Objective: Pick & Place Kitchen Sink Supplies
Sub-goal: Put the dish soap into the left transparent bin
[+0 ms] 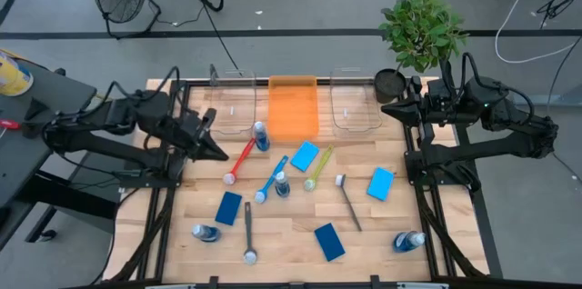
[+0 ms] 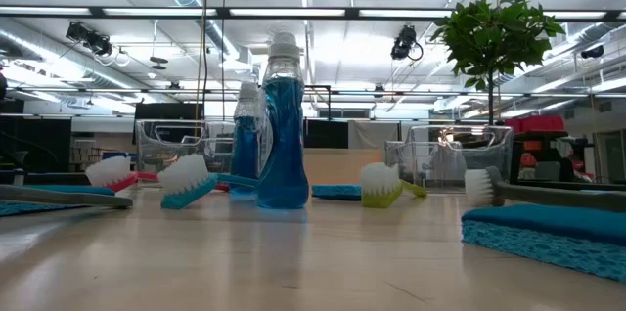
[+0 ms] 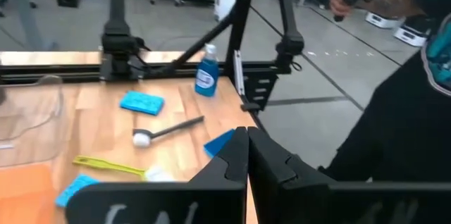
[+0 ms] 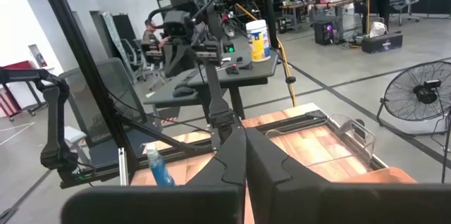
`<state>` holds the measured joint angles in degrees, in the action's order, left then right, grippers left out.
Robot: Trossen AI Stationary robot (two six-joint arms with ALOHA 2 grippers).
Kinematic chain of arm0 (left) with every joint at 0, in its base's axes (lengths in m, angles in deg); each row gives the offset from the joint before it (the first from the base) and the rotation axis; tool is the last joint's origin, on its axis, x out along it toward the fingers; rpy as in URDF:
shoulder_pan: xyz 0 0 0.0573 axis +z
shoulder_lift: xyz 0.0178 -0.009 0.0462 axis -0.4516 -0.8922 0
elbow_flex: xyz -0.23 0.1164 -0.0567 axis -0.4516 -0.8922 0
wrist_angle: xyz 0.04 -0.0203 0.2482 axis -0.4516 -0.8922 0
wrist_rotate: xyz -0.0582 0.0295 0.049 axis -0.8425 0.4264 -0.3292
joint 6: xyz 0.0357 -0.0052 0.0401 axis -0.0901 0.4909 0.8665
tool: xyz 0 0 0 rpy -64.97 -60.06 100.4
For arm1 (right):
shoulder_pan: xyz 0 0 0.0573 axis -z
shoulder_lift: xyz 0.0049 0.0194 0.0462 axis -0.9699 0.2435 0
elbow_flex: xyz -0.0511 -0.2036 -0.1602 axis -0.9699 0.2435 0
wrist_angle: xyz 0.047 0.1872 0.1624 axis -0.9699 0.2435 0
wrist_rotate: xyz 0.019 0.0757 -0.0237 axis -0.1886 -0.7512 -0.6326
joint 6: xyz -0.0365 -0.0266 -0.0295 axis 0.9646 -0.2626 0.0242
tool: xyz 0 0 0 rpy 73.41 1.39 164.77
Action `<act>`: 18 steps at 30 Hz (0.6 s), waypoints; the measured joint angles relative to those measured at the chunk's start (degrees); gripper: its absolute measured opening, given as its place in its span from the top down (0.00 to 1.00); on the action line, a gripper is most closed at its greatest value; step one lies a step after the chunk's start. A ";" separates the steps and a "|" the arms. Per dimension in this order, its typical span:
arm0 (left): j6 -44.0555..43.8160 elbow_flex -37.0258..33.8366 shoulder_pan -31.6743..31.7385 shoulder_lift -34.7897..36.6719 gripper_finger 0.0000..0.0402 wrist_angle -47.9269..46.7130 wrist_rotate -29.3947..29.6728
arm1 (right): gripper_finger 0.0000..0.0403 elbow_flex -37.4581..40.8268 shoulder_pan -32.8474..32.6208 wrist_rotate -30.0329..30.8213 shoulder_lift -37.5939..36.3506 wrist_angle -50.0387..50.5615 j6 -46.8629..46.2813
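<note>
On the wooden table (image 1: pixel 291 234) lie blue sponges (image 1: pixel 328 241), small bottles (image 1: pixel 261 135) and brushes (image 1: pixel 241 161), all untouched. The left gripper (image 1: pixel 218 151) hangs closed and empty near the red brush; the right gripper (image 1: pixel 389 107), also closed, waits beside the clear bin (image 1: pixel 355 107).

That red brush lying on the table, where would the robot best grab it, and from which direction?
Probably mid-handle, coming straight down from above. The red brush lies flat on the table, its thin handle slanting toward a small bottle and its white head nearer the front. The handle's middle is bare wood on both sides, so fingers could straddle it crosswise. The left gripper moves nearby, shut.
</note>
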<state>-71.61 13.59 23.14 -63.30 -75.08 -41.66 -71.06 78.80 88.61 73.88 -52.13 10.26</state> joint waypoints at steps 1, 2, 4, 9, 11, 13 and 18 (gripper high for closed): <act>-0.01 0.00 -0.55 -0.31 0.99 0.11 0.01 | 0.99 0.02 0.00 0.00 0.00 0.00 0.02; -0.12 0.00 -1.17 -0.61 0.99 0.26 0.00 | 0.99 0.00 0.00 0.00 0.00 -0.02 0.02; -1.18 0.00 -2.55 -1.10 0.99 0.56 0.01 | 0.99 0.01 0.00 0.00 0.03 -0.02 0.01; -6.21 0.00 -6.75 -1.83 0.99 0.41 0.37 | 0.98 0.01 0.01 0.01 0.27 -0.07 0.02; -8.32 0.00 -8.51 -1.92 0.99 0.18 0.45 | 0.98 0.00 0.00 0.05 0.34 -0.07 0.02; -10.84 0.00 -10.39 -1.96 0.99 0.28 0.56 | 0.99 0.01 0.00 0.05 0.60 -0.09 0.02; -17.90 0.00 -15.08 -2.47 1.00 -0.22 0.63 | 0.99 0.01 0.01 0.10 1.13 -0.08 -0.60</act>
<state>-89.51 13.59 8.05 -65.76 -75.29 -41.04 -71.05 78.81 88.71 75.01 -52.20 9.66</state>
